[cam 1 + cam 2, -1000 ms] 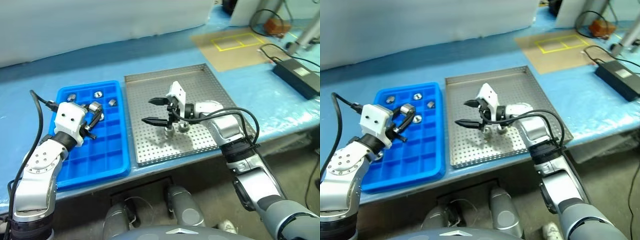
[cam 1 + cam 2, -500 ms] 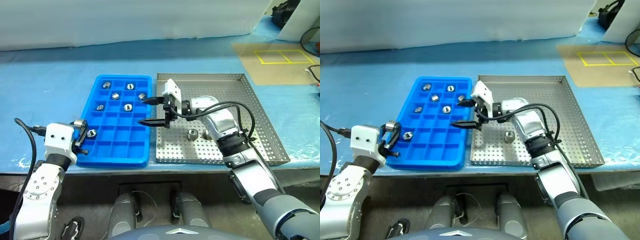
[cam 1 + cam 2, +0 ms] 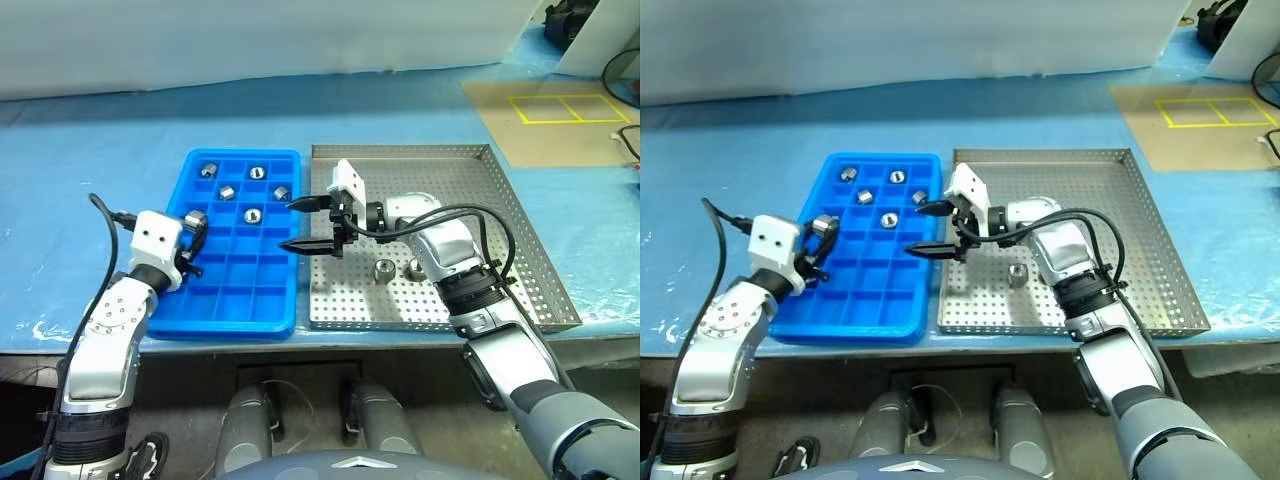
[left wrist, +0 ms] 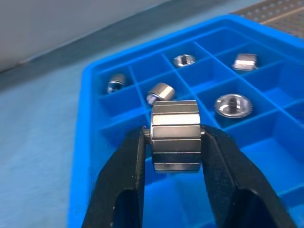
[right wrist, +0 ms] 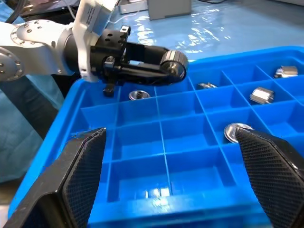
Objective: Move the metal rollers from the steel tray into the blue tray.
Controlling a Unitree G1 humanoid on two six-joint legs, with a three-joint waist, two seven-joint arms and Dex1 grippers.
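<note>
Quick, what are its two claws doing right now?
Left gripper: jaws shut on a metal roller.
Right gripper: jaws open, holding nothing.

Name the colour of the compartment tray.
Bright blue tray; the left wrist view shows it best.

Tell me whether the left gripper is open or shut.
Shut on a metal roller: the left gripper has both black fingers pressed against its sides, above the blue tray.

A workshop or lab bench is showing here: blue sheeting (image 3: 90, 160) covering it, yellow tape squares (image 3: 560, 108) lying far right.
</note>
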